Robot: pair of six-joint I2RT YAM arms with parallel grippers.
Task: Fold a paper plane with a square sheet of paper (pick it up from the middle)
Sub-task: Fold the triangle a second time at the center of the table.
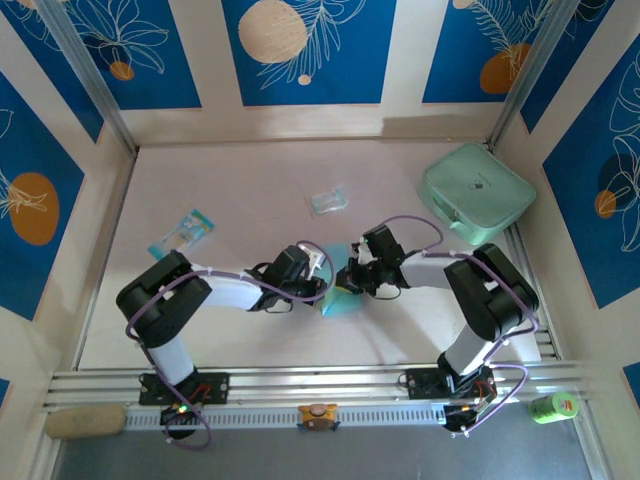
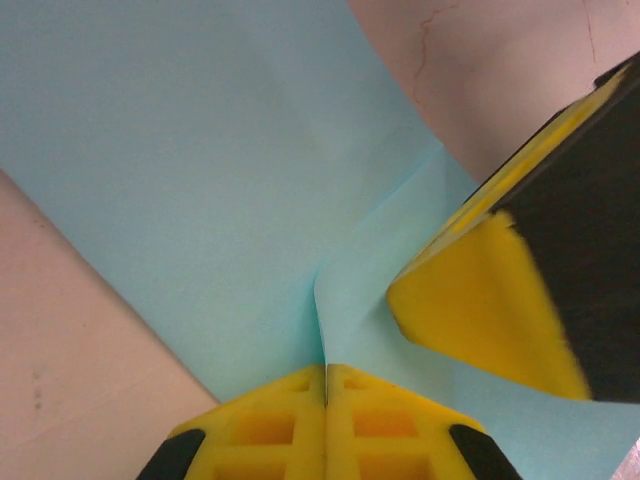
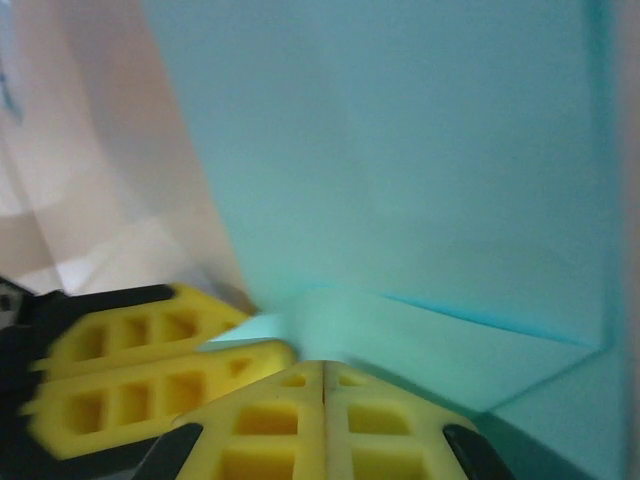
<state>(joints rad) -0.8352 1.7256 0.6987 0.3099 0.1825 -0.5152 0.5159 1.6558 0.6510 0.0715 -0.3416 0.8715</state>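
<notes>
**A:** So, where is the sheet (image 1: 341, 303)?

**B:** At the near middle of the table (image 1: 250, 180), between the two arms. Part of it lies flat and part stands up.

**A:** And the grippers?

**B:** The left gripper (image 2: 325, 385) is pinched tight on a raised ridge of the paper. The right gripper (image 3: 323, 380) is shut with no paper between its fingers, just beside the left.

**A:** How far along is the folding?

**B:** Early, I judge. A crease runs across the sheet and one flap stands at an angle. It has no pointed nose and no wings yet. Most of the folds are left to do, and so is pressing them flat.
</notes>
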